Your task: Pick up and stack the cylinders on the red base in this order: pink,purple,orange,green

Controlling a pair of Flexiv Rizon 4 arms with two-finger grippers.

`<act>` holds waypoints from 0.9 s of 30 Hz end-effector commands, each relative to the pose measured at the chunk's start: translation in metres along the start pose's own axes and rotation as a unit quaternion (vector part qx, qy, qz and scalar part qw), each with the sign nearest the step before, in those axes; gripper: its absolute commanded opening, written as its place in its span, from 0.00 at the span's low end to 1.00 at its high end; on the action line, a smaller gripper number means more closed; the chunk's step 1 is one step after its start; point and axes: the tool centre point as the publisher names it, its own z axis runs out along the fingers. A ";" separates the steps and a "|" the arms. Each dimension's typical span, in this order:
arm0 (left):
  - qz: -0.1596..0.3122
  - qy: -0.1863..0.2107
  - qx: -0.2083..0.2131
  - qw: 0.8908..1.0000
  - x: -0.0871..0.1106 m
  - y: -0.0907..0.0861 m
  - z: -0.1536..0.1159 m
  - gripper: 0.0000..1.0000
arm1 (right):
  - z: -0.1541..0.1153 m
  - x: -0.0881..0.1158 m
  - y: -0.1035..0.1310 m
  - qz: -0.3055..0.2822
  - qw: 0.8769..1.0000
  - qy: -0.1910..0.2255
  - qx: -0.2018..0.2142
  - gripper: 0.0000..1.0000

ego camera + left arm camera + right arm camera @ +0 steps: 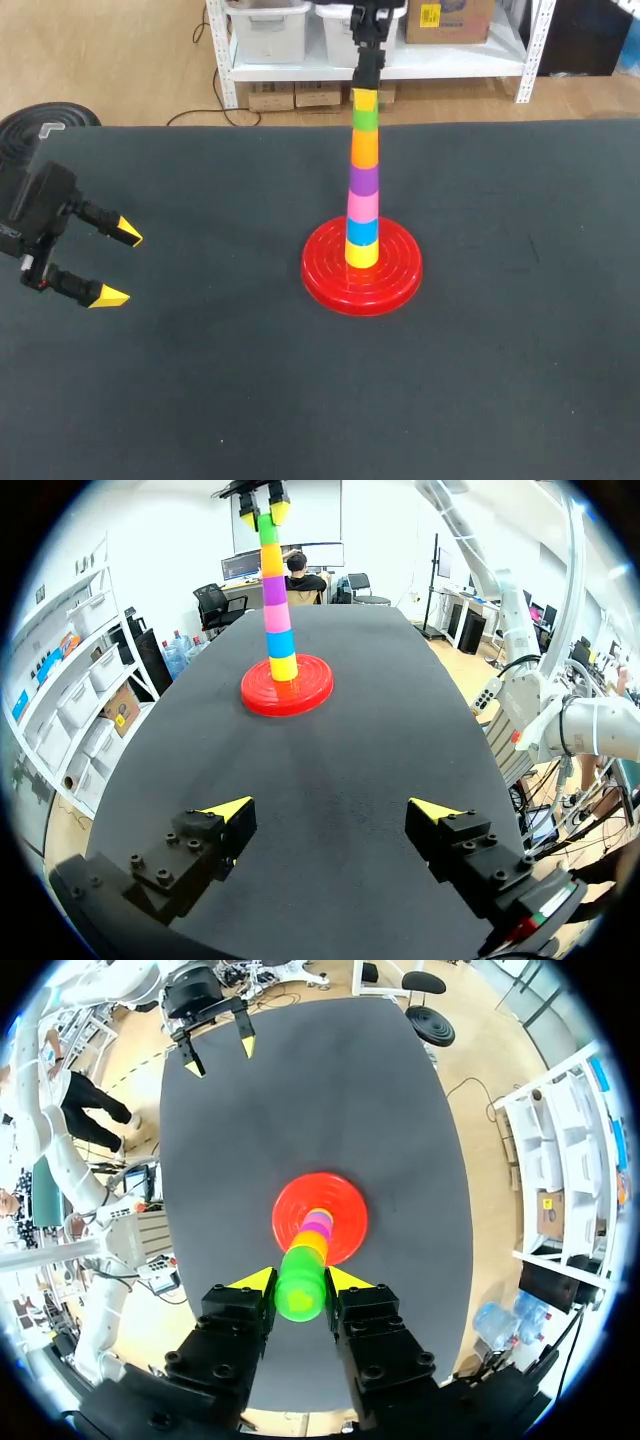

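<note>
A tower of cylinders stands on the red base: yellow and blue lowest, then pink, purple, orange and the green cylinder on top. My right gripper comes down from above and is shut on the green cylinder, one yellow tip on each side of it. In the left wrist view the tower rises far ahead, with the right gripper at its top. My left gripper hangs open over the table's left side, holding nothing.
The dark table mat spreads around the base. My left gripper shows far across the table in the right wrist view.
</note>
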 end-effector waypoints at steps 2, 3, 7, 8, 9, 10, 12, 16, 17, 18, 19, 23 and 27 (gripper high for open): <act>0.001 -0.001 0.000 1.000 0.001 0.000 0.000 1.00 | -0.001 0.002 0.002 0.002 1.000 0.001 -0.002 0.00; 0.001 -0.001 0.000 1.000 0.001 0.000 0.000 1.00 | -0.001 0.002 0.002 0.003 1.000 0.001 -0.002 0.00; 0.001 -0.001 0.000 1.000 0.001 0.000 0.000 1.00 | -0.001 0.004 0.004 0.006 1.000 0.001 0.000 0.00; 0.001 -0.001 0.000 1.000 0.001 0.000 0.000 1.00 | -0.001 0.004 0.004 0.006 1.000 0.001 0.000 0.00; 0.001 -0.001 0.000 1.000 0.001 0.000 0.000 1.00 | -0.001 0.004 0.004 0.006 1.000 0.000 -0.001 0.00; 0.001 -0.001 0.000 1.000 0.001 0.000 0.000 1.00 | -0.001 0.005 0.004 0.006 1.000 0.000 -0.001 0.00; 0.001 -0.001 0.000 1.000 0.001 0.000 0.000 1.00 | 0.000 0.005 0.004 0.006 1.000 -0.001 -0.001 0.00; 0.001 -0.001 0.000 1.000 0.001 0.000 0.000 1.00 | 0.001 0.005 0.003 0.005 1.000 -0.001 -0.002 0.00; 0.001 -0.001 0.000 1.000 0.001 0.000 0.000 1.00 | 0.001 0.005 0.003 0.004 1.000 -0.002 -0.002 0.00; 0.001 -0.001 0.000 1.000 0.001 0.000 0.000 1.00 | 0.002 0.005 0.004 0.004 1.000 -0.002 -0.002 0.00; 0.001 -0.001 0.000 1.000 0.001 0.000 0.000 1.00 | 0.003 0.005 0.004 0.004 1.000 -0.002 -0.003 0.00; 0.001 -0.001 0.000 1.000 0.001 0.000 0.000 1.00 | 0.006 0.005 0.003 0.003 1.000 -0.004 -0.006 0.00; 0.001 -0.001 0.000 1.000 0.001 0.000 0.000 1.00 | 0.011 0.006 0.003 0.003 1.000 -0.005 -0.010 0.00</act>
